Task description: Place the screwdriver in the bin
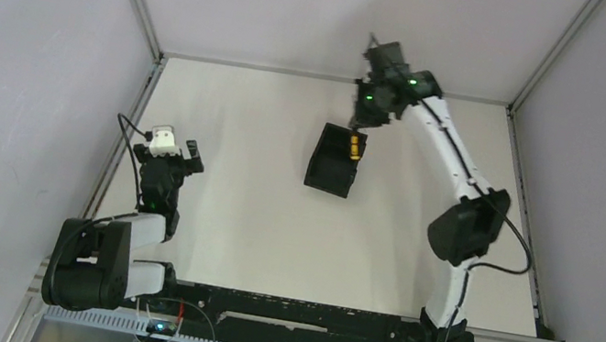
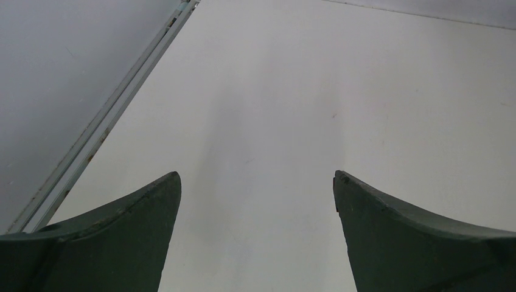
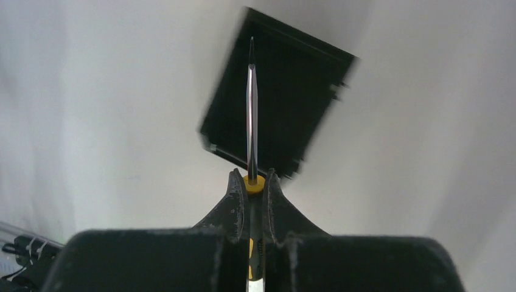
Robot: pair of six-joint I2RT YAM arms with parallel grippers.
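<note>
Table: white, walled on three sides, both arms bolted at the near edge.

Right arm: reaches far across to the back of the table, wrist bent down toward the bin. Left arm: folded near the left edge, well apart from everything else.

Bin: black, open-topped, lying askew mid-table. Overhead view shows its whole outline. Right wrist view shows it slightly blurred, opening facing the camera.

Right claw: pressed together, pinching the screwdriver by its handle. Only the wrist view shows the grip: yellow collar between the fingertips, thin shaft pointing straight out across the bin's opening. Overhead, the screwdriver is just a yellow speck against the bin's right side, shaft not discernible. Cannot tell how high it hangs above the bin.

Left claw: spread wide, fingers framing bare table, holding nothing.
</note>
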